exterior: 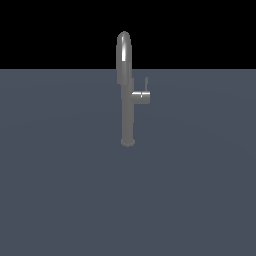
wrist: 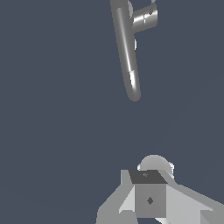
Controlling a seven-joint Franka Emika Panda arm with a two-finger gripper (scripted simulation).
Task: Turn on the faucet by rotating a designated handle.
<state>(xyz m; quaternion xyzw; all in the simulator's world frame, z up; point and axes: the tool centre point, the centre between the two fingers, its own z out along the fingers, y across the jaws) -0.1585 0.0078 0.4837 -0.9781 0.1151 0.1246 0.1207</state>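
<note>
Faucet (exterior: 127,107): slim grey brushed-metal column w/ narrow high-arched gooseneck spout, standing upright (long axis vertical) on dark floor (exterior: 60,190), roughly mid-scene in exterior view. Handle (exterior: 141,96) is a short horizontal stub pointing to exterior view's right, thin lever rod at its end pointing up. Gripper (wrist: 151,197) only partly seen in wrist view, apart from faucet; can't tell if clenched or released.

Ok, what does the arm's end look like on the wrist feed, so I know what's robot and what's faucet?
The gripper is matte light grey and blocky: a darker grey square block with a small diamond mark, angular pale panels either side, and a rounded pale knob behind it. No cables show. The exterior view doesn't show the arm.
</note>
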